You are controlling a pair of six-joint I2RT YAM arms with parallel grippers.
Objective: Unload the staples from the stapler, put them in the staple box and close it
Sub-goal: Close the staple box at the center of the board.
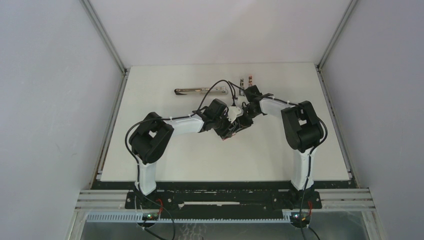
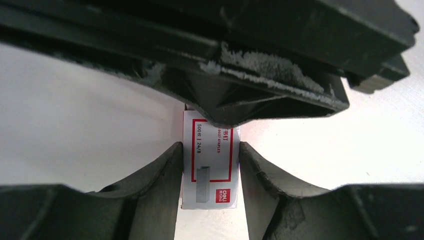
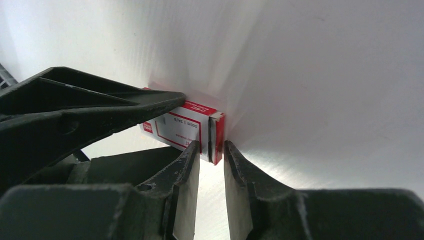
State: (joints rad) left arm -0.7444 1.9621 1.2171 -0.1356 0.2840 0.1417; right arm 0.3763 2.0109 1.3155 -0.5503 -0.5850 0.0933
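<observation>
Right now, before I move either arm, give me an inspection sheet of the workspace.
Surface: white table, matte.
Job's things: stapler lying toward the far edge; staples, two short strips, right of it.
Clutter: red-and-white staple box, between both grippers.
Grippers: left gripper shut on the box's sides; right gripper jaws slightly apart at its end, grip unclear.
Cables: black cable loops off the left wrist.
Surroundings: pale walls on three sides.

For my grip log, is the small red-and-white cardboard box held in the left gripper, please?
Yes, the left gripper presses both sides of the box.
</observation>
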